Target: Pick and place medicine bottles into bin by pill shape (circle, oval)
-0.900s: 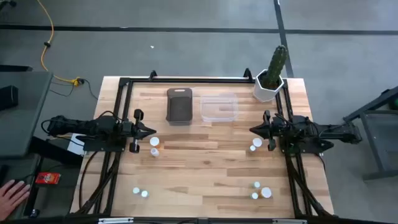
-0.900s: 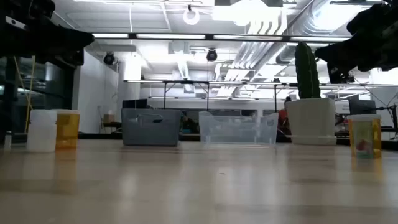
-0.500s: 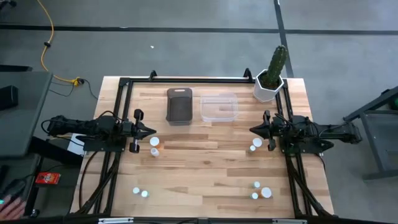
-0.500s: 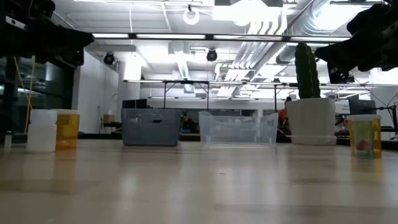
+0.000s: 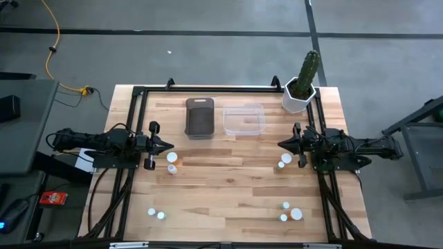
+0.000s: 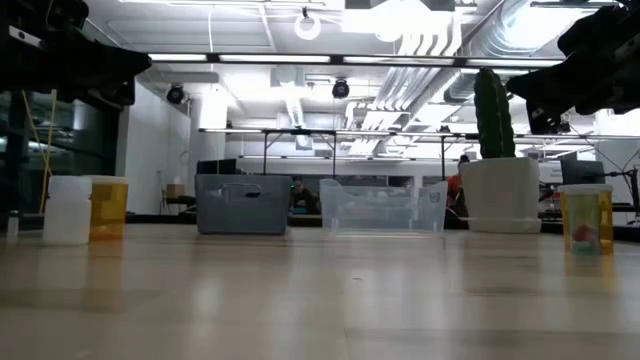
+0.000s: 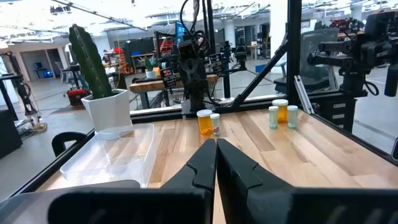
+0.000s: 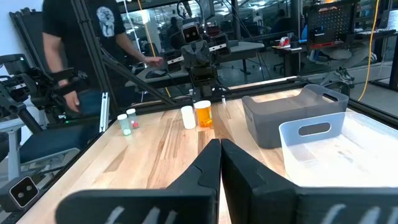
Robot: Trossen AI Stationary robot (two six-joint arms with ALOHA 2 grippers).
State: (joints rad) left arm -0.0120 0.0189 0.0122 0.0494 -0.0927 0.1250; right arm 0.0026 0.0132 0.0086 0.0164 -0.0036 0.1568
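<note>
Hand gone from floor — table (image 5: 228, 187) unchanged

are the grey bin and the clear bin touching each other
Apart. The high view shows a strip of bare wood between the grey bin and the clear bin.

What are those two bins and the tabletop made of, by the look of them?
The grey bin looks like matte opaque plastic, moulded with handle slots. The clear bin seems glossy see-through plastic; the table shows through it. The tabletop looks like pale wood, with plank seams and grain.
</note>
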